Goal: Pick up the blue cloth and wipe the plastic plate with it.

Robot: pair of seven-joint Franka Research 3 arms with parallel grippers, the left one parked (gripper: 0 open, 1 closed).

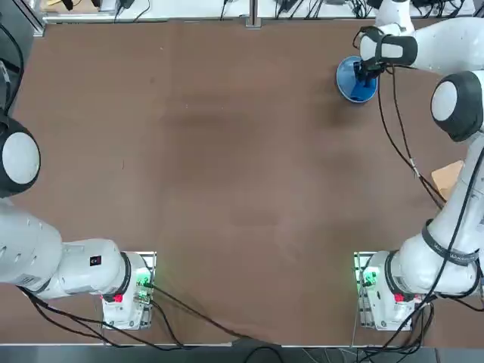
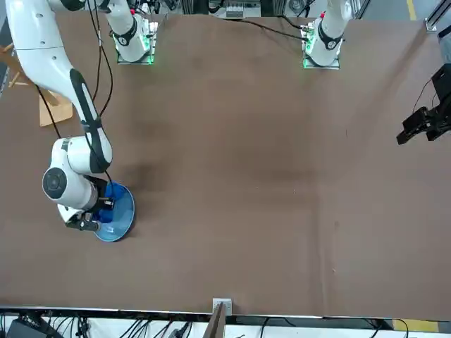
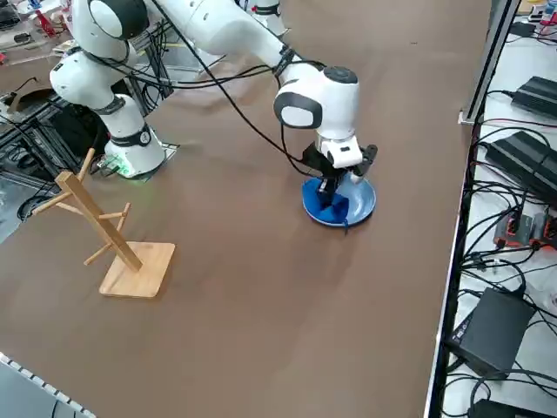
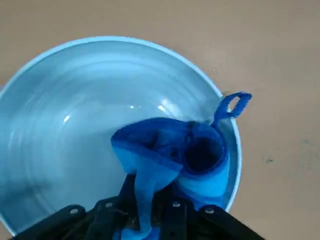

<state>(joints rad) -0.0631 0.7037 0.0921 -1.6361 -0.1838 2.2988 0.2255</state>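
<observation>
While the soft, dark blue cloth (image 4: 170, 150) is pinched tight between the two black fingers of the right gripper (image 4: 150, 212), it is pressed down onto the small, round, light blue plastic plate (image 4: 60, 125). The cloth is held bunched up, most likely so that a fat, soft pad is made for rubbing. It is seen on the side of the plate near the rim, and its little hanging loop (image 4: 234, 104) is poked out over the edge. The plate itself is set flat on the brown table (image 1: 227, 166), near the far right corner, well apart from the wooden rack (image 3: 109, 231). The wiping step is judged to be under way, with much of the plate not yet covered.
</observation>
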